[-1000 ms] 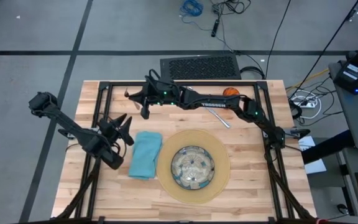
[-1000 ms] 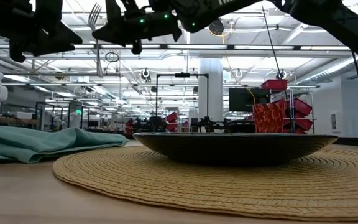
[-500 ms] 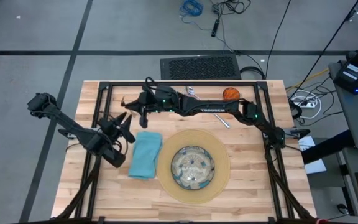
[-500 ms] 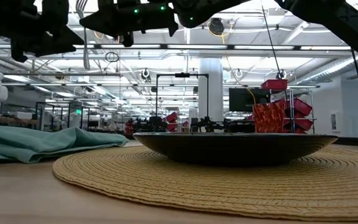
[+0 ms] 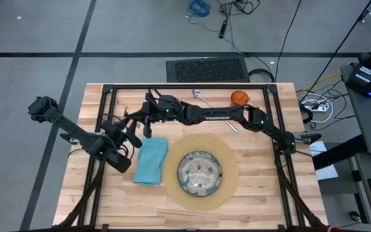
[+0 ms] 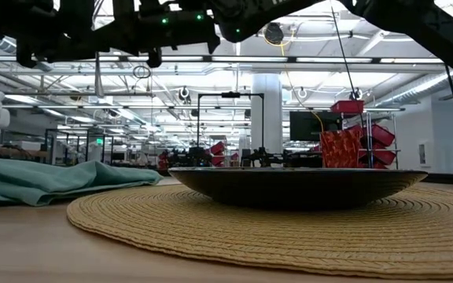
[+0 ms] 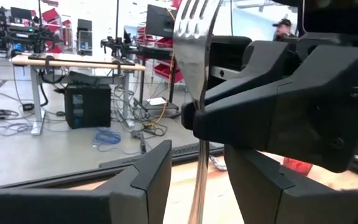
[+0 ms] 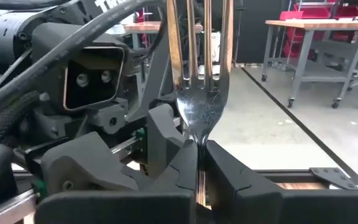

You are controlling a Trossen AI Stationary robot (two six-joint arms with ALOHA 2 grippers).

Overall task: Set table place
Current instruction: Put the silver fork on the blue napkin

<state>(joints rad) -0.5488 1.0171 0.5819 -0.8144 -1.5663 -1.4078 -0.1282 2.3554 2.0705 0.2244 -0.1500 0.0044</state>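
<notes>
My right gripper [image 8: 201, 152] is shut on a silver fork [image 7: 194, 37] that stands upright, tines up, high over the table's far left part. My left gripper [image 7: 197, 149] is open, its two fingers on either side of the fork's handle [image 7: 199, 186] without touching it. In the high view the two grippers meet at the right gripper [image 5: 142, 120] and the left gripper [image 5: 133, 129], just beyond the teal napkin [image 5: 150, 160]. The glass plate [image 5: 200, 173] rests on the round tan mat [image 5: 227, 154]. My right gripper pinches the fork's neck [image 8: 200, 144], just below the tines, between its two fingers. The fingers reach in level from the table's right side and lie across the fork. The fork stands upright, its handle [image 6: 99, 75] hanging below the fingers, clear of the table.
A spoon [image 5: 202, 97] and an orange cup [image 5: 239, 97] lie by the table's far edge, a knife [image 5: 231, 126] just beyond the mat. The wooden table [image 5: 263, 193] carries a black rail frame [image 5: 185, 86]. In the low view the napkin [image 6: 46, 181] lies left of the plate [image 6: 289, 187].
My right gripper has carried the fork toward the table's left and near edges, sinking a little, up to my left gripper. The fork has stayed upright, and its handle now hangs between my left gripper's open fingers.
</notes>
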